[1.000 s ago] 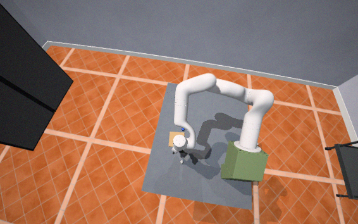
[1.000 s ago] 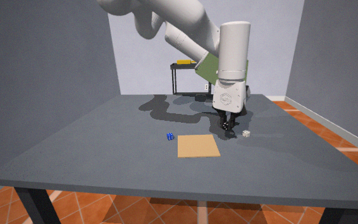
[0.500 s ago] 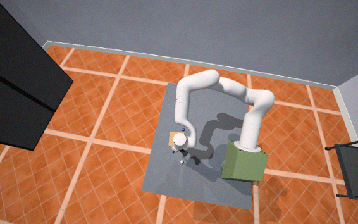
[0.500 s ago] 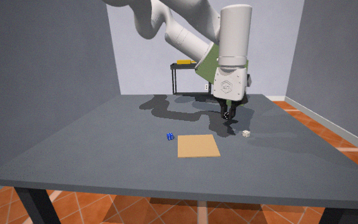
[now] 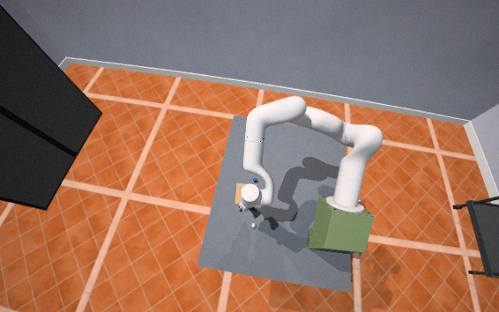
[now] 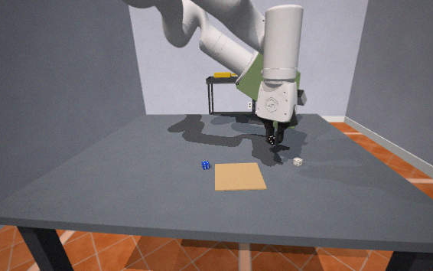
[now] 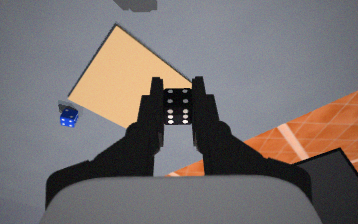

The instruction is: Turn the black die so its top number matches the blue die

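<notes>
Gripper (image 7: 178, 107) clamping the black die (image 7: 178, 106) between its jaws, lifted clear of the table (six pips facing the wrist camera); tan mat (image 7: 125, 75) and blue die (image 7: 69, 117) lying below-left; turning, placing and releasing are remaining

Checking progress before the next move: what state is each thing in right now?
Gripper: shut on the black die, raised above the table.
Black die: held between the fingers, in the air, six pips facing the wrist camera.
Blue die: flat on the table, just off the mat's edge.
White die: flat on the table, off the mat.
Tan mat: flat on the table, nothing on it.
</notes>
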